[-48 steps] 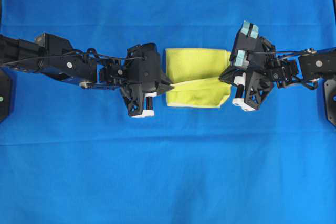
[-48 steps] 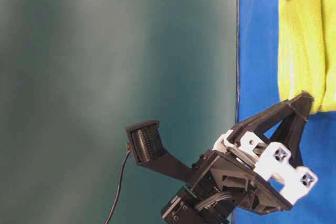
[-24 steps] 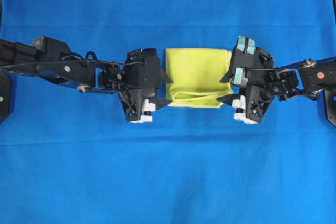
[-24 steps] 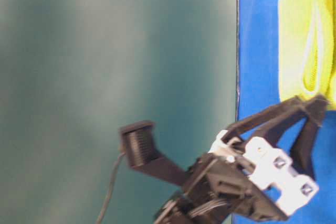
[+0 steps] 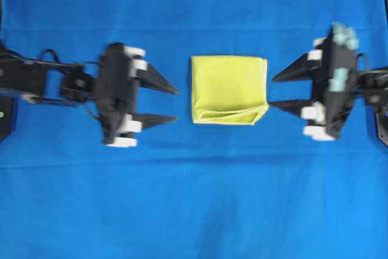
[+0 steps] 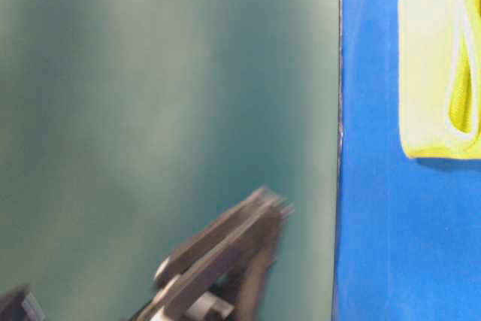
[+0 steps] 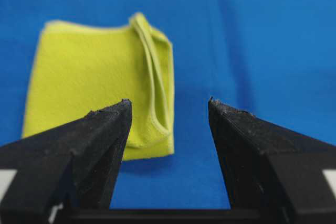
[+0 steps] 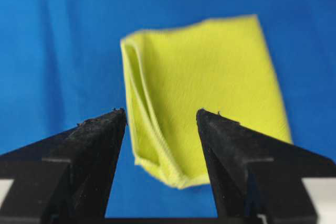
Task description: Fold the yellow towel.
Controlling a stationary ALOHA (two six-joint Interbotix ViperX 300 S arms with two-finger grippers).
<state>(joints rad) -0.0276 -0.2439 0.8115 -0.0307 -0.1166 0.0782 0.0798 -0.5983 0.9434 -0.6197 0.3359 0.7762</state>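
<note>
The yellow towel (image 5: 228,90) is lying folded into a near-square block at the middle of the blue cloth (image 5: 194,198) covering the desk. Its loose hemmed edges are stacking along the 6 o'clock side, gaping slightly. The left tool (image 5: 170,104) is sitting at 9 o'clock, the right tool (image 5: 277,91) at 3 o'clock, both with jaws apart, gripping nothing, bare cloth showing between each and the towel.
</note>
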